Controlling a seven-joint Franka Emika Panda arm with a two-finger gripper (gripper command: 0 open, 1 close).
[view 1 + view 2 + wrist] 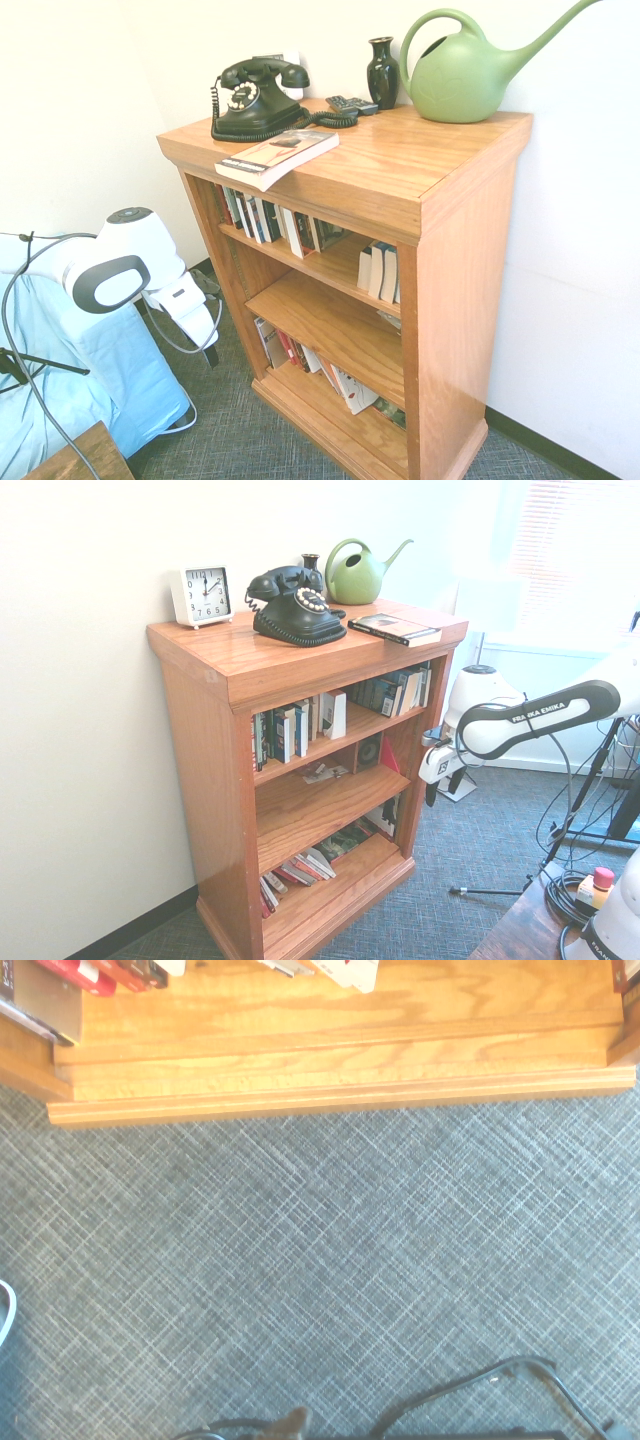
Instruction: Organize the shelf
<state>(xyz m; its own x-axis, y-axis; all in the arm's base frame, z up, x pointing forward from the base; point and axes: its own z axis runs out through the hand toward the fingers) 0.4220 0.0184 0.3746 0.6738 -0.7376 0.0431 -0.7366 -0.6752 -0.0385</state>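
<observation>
1. The shelf [400, 190] stands against the wall and fills the middle of both exterior views. The wrist view shows its plinth and the grey carpet [320, 1280] in front of it.
2. The green watering can [460, 70] sits on the top at about 1 o'clock in the first exterior view, with a dark vase [382, 70] just beside it at its 9 o'clock.
3. The black rotary telephone [258, 98] sits at 11 o'clock on the top. Its coiled cord trails toward a small remote [352, 104].
4. A paperback [277, 157] lies flat near the front edge of the top, one corner hanging past it. A careless sweep along that edge could likely push it onto the carpet.
5. A white clock [202, 595] stands at the far corner of the top, at 9 o'clock from the telephone in the second exterior view.
6. Books on the lowest tier [305, 868] are leaning. Reaching in could jam a finger against the tier above.
7. The tool [432, 792] hangs low beside the shelf, holding nothing. Its fingers are spread.
</observation>
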